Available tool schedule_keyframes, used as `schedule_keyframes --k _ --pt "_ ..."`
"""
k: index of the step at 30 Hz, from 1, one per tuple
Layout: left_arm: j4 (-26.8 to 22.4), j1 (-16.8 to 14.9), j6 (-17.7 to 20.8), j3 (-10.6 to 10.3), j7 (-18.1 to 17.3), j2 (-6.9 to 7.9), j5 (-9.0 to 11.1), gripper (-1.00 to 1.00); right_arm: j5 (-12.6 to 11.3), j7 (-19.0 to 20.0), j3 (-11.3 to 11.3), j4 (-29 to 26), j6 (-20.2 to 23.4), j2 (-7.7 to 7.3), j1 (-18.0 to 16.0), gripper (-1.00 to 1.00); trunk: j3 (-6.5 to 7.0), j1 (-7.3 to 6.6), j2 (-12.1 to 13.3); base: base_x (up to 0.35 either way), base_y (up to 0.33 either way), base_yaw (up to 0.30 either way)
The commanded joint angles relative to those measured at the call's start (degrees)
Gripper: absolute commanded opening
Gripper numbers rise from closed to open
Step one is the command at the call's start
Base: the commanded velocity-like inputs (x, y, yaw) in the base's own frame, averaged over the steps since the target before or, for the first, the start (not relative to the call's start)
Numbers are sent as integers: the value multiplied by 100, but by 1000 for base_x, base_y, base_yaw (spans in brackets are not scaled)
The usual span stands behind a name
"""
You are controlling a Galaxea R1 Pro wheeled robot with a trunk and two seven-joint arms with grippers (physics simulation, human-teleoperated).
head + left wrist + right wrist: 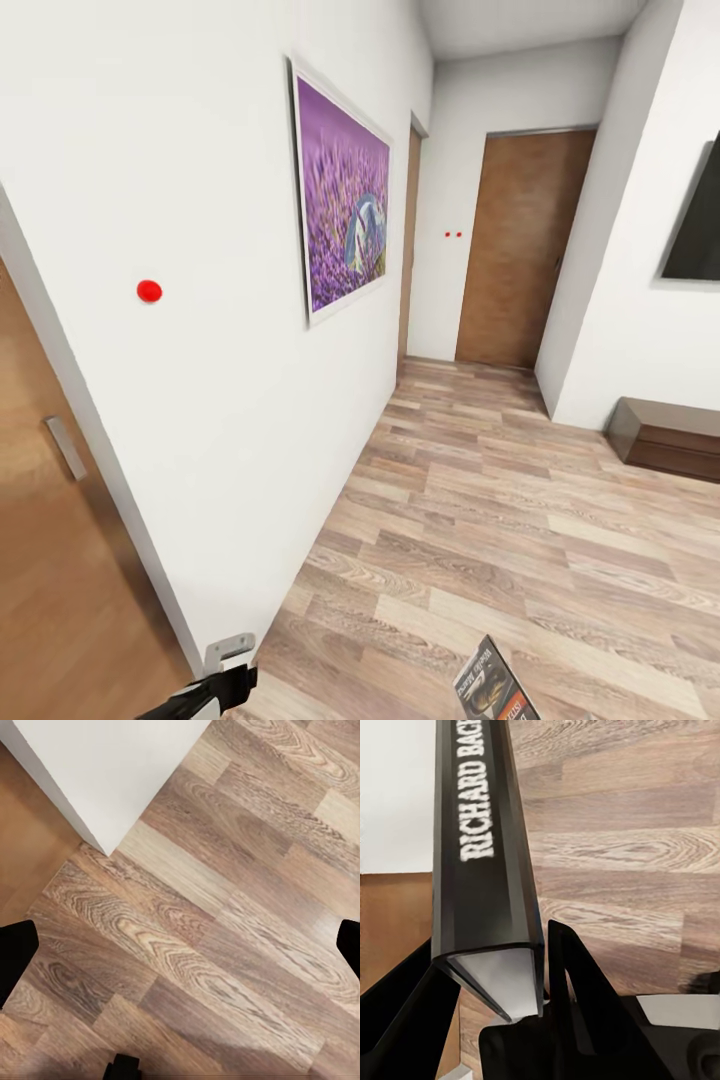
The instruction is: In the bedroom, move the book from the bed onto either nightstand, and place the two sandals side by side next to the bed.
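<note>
**Carrying the book down the hall: hold firm, steer wide of the wall**

Right gripper (521, 1009) clamped on the book (484, 862), fingers closed across its lower edge, spine with white lettering running away from the camera. Same book (493, 685) peeking in at about 5 o'clock of the head view, tilted, orange band just visible, held above the wood-plank floor (500, 520). Left gripper (180, 945) spread wide, nothing between its tips, pointing down at bare planks close to a white wall corner (105, 780); left arm low at 7 o'clock in the head view, very near that corner.

No bed, nightstand or sandals in sight here; likely mid-transit, with the placing step still ahead. Purple framed picture (345, 205) on the wall at 11 o'clock, brown door (520, 250) at 1 o'clock at the corridor's end, low dark cabinet (668, 437) at 3 o'clock; probably too long for a nightstand, so not the target.

Best kept: steady squeeze on the thick book, since a grip at one edge invites swinging or slipping. Worth turning away from the wall before rolling on, sparing the left arm a scrape. Slow base turns, book kept level.
</note>
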Motion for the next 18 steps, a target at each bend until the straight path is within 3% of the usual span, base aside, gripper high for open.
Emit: schedule_keyframes --k 1,18 --pt "6 6 -24 17 4 -4 17 100 -60 7 30 -4 46 -4 -4 -100 -2 3 -10 0 0 0" --pt "-3 26 -34 17 -14 -8 17 100 -57 9 38 8 46 -4 -4 -100 65 3 -10 0 0 0"
